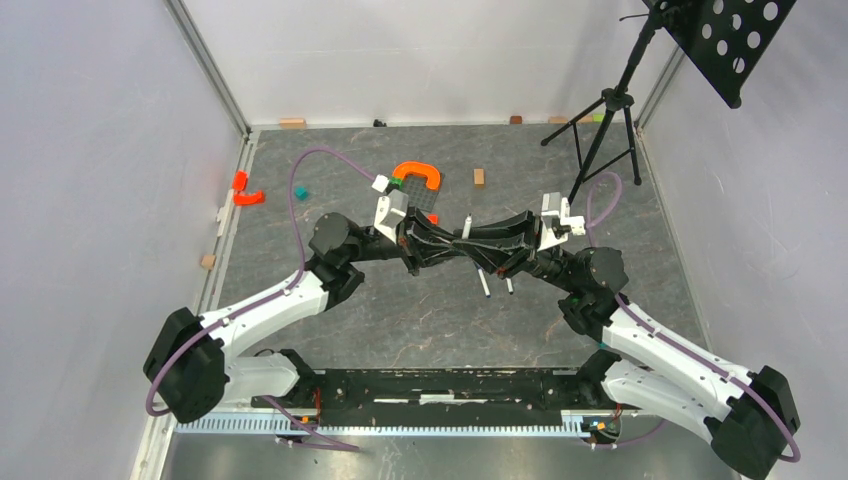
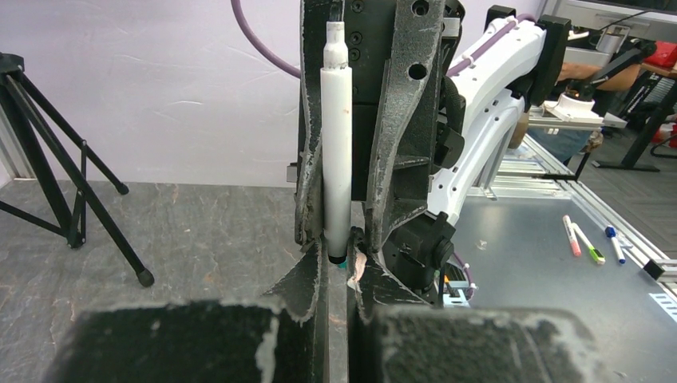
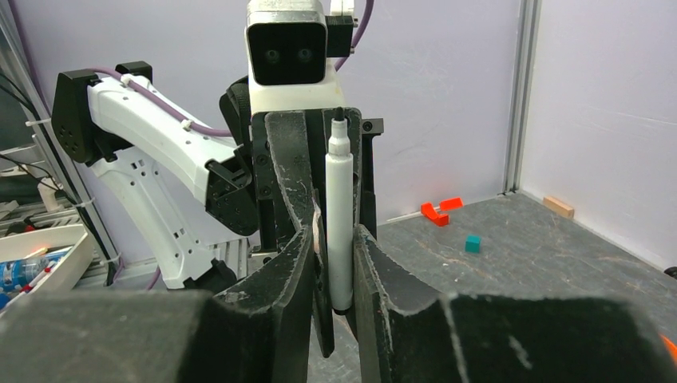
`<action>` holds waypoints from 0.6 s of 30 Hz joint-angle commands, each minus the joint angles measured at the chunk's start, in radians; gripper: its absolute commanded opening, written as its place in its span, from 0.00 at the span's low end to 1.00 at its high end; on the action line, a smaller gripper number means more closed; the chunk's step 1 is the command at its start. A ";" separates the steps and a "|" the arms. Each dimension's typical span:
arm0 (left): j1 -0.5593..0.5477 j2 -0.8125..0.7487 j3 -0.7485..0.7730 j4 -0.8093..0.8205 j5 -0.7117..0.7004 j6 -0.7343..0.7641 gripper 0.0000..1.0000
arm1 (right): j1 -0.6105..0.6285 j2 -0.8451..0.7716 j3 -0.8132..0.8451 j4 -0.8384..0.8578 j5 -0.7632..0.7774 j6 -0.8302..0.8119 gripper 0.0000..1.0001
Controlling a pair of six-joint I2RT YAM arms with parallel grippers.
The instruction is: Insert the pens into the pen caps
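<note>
The left gripper (image 2: 338, 267) is clenched. As far as its own camera shows, its fingertips pinch the blunt lower end of one pen (image 2: 336, 144). This pen stands upright from them with the dark nib (image 3: 338, 114) at the top, bare and pointing away from the fingers. The right gripper (image 3: 339, 263) faces it from the opposite side, tip against tip, and its jaws stand on both sides of the same lower end of this pen. Whether they press on it or only flank it I cannot tell, because the gaps are too narrow to read. So the pen is off the table (image 1: 420, 320), between the two tools. Two other pens (image 1: 483, 283) lie on the table just below the right gripper, side by side. The pen caps I cannot find in any view; perhaps the arms hide them. I judge that the step in hand is a handover or a regrip of the first pen, before any capping. The next move, I think, calls for only one tool to hold the barrel, low enough that the nib end is free. The other tool should then fetch a cap and bring its mouth in line with the nib, straight along the barrel, since a small tilt would make the cap slip aside.
</note>
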 commanded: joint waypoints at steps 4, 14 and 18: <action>-0.002 0.010 0.010 0.014 0.001 -0.023 0.02 | 0.007 0.007 0.049 0.065 0.021 0.019 0.27; -0.002 0.009 0.010 0.012 0.003 -0.024 0.02 | 0.006 0.015 0.029 0.069 0.021 0.018 0.09; -0.002 0.010 0.011 0.009 -0.006 -0.026 0.05 | 0.007 0.003 0.026 0.058 0.028 0.011 0.00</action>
